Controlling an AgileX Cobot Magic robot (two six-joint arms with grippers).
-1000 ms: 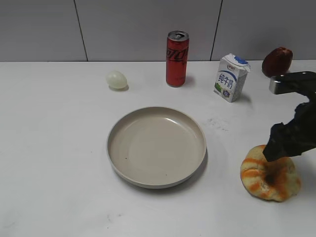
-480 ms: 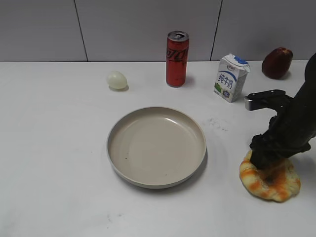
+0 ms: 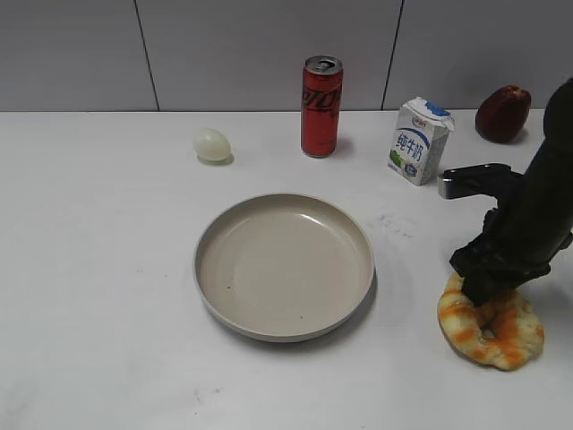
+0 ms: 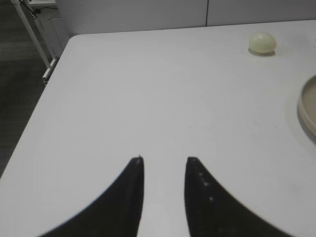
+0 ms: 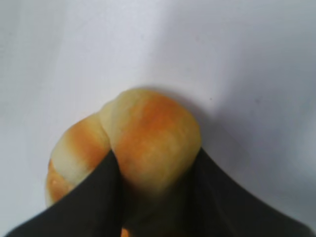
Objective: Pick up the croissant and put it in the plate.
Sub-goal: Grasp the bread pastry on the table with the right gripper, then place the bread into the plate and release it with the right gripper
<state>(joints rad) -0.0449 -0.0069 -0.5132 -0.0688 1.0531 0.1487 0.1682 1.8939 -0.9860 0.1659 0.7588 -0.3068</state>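
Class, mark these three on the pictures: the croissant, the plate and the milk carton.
croissant (image 3: 501, 336): exterior view, on its striped front curl.
plate (image 3: 283, 266): exterior view, on the bare middle of its floor.
milk carton (image 3: 416, 150): exterior view, on its printed front face.

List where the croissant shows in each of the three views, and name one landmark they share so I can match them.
Exterior view: croissant at lower right on the table, right of the plate, under the right tool.
Left wrist view: not in it; only the plate's edge at the right border.
Right wrist view: croissant in the lower centre, between the tool's fingers.
Shared landmark: the white table.
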